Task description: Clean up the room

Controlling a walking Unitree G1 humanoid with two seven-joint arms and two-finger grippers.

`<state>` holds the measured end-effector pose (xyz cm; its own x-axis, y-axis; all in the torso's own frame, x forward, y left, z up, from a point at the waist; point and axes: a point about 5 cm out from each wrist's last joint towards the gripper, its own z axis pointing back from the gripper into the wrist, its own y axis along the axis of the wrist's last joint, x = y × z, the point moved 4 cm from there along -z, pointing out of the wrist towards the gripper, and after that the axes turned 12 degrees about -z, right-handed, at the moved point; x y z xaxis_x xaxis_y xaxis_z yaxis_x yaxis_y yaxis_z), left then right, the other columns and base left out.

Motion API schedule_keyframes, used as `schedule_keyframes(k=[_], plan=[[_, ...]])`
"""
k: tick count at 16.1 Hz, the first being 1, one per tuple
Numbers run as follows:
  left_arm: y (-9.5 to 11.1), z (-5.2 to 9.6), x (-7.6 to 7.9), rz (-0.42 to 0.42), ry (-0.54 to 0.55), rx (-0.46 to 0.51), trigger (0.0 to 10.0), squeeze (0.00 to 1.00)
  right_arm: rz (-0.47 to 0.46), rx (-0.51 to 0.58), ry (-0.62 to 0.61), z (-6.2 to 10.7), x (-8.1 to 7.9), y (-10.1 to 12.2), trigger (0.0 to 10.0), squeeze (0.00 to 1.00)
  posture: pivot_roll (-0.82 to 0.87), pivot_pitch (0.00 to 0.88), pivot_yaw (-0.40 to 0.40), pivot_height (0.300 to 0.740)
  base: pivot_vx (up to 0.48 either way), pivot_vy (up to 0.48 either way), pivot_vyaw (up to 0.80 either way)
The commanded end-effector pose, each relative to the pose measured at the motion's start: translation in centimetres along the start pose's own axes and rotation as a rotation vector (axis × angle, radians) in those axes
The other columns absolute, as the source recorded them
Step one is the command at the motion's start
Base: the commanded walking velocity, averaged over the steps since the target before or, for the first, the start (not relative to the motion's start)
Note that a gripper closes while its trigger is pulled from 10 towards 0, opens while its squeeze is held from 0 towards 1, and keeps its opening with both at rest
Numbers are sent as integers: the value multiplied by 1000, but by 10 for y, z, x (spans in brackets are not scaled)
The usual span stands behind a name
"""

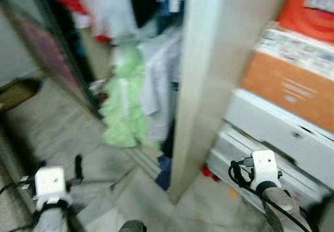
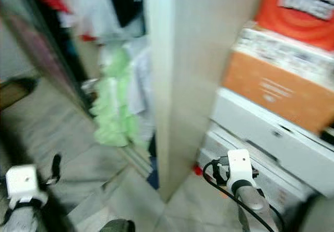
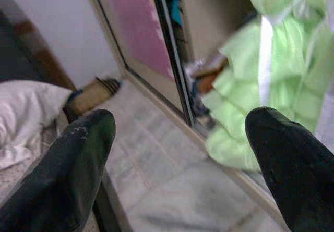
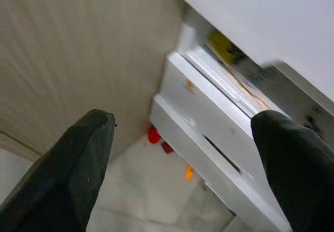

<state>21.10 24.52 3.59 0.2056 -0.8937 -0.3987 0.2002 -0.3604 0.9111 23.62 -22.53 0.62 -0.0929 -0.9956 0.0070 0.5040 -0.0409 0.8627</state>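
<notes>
The head views are blurred. An open wardrobe stands ahead, with a light green garment [image 1: 125,101] hanging low among white clothes [image 1: 162,75]. My left gripper [image 3: 180,122] is open and empty, held above the tiled floor and pointing toward the green garment [image 3: 261,91] and the sliding door [image 3: 141,28]. My right gripper [image 4: 182,122] is open and empty too, aimed at the white drawers [image 4: 209,117] beside the wardrobe's beige side panel [image 1: 209,75]. A small red object [image 4: 154,135] lies on the floor at the foot of the drawers.
An orange box [image 1: 287,86] sits on the white drawer stack [image 1: 282,133] at the right. White bedding [image 3: 21,112] and a brown object [image 3: 94,94] lie near the wall at the left. Grey floor tiles [image 1: 68,122] stretch in front of the wardrobe.
</notes>
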Motion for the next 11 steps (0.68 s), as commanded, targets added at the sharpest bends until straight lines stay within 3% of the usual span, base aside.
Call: schedule_keyframes(k=[1, 6, 7, 11], plan=[[9, -5, 2, -5, -2, 21, 10000, 0, 3, -3, -7, -1, 1, -1, 10000, 0, -66, 0, 9, 740, 0, 0, 800], [30, -12, 14, 22, -36, 25, 10000, 0, -38, 21, -32, -12, 0, 12, 10000, 0, -73, 0, 19, 740, 0, 0, 0], [33, -14, 16, 23, -42, 31, 10000, 0, -13, 48, -31, -13, -2, 18, 10000, 0, -73, 0, 20, 740, 0, 0, 0], [43, -18, 22, 35, -69, 36, 10000, 0, -17, 82, -40, -13, -5, 27, 10000, 0, -74, 0, 22, 740, 0, 0, 800]])
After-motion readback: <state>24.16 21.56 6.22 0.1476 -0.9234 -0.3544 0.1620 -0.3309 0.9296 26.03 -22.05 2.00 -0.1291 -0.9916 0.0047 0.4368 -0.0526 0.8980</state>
